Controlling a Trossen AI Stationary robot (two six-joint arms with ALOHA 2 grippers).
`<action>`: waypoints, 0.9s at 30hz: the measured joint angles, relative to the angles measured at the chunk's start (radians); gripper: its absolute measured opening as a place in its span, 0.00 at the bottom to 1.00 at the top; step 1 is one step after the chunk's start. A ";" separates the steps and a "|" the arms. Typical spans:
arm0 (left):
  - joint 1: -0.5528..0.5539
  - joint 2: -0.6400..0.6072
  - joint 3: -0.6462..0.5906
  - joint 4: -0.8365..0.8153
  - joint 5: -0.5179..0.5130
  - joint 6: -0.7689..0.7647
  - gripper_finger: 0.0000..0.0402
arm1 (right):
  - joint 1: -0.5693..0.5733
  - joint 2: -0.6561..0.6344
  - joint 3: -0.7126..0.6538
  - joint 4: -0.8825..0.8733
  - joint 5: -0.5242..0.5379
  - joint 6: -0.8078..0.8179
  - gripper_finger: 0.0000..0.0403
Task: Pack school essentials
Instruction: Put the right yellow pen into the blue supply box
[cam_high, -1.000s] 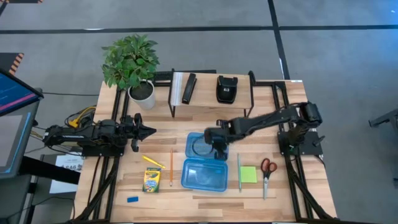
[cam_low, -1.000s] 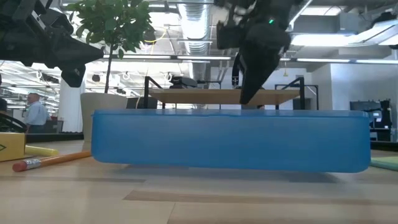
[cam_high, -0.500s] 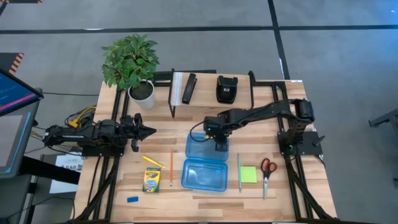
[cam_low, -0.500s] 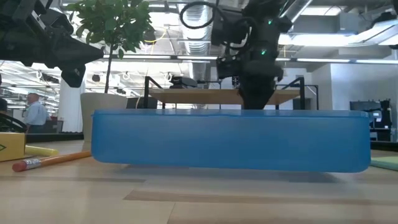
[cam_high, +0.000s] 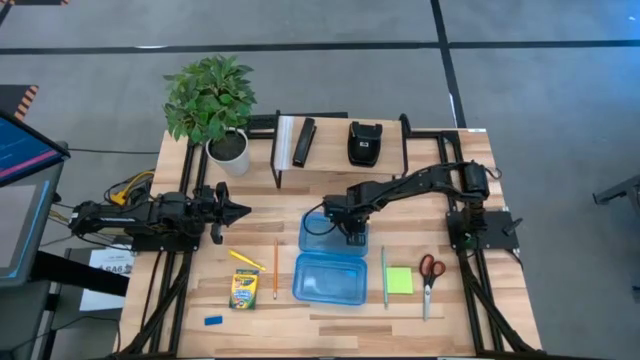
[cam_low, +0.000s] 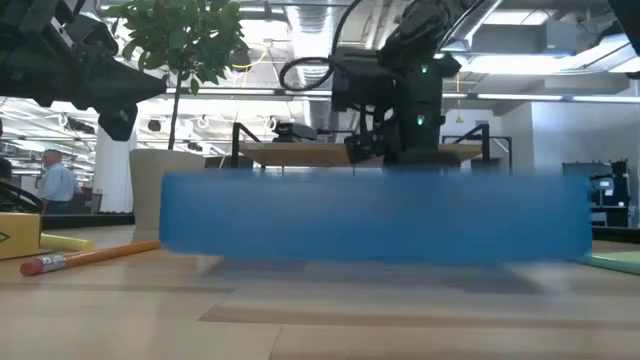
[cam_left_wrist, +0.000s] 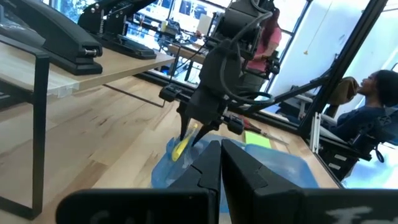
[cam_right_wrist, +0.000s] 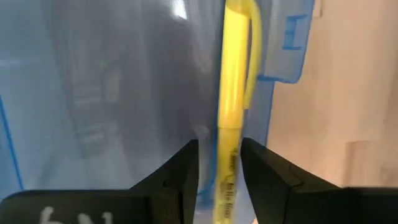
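Yellow highlighter between the right tool's open fingers, in the blue box

Right tool's fingers stand apart around the yellow highlighter (cam_right_wrist: 231, 93), long axis running straight out in the open blue box (cam_high: 322, 232); left tool (cam_high: 240, 210), clenched, waits well apart across the table (cam_high: 500, 310).

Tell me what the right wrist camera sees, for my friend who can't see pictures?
The right gripper has let go of a yellow highlighter, which lies between its two dark fingers in a clear blue plastic box. Light wooden table shows beside the box.
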 joint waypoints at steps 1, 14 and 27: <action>0.000 0.000 0.000 0.000 0.000 0.000 0.00 | 0.000 -0.003 0.000 0.000 0.000 0.001 0.33; 0.000 0.001 0.000 0.000 -0.001 0.000 0.00 | 0.018 -0.027 0.016 -0.051 0.003 0.043 0.06; 0.000 0.000 0.000 0.000 -0.001 0.002 0.00 | 0.228 -0.076 0.174 -0.030 -0.006 0.193 0.11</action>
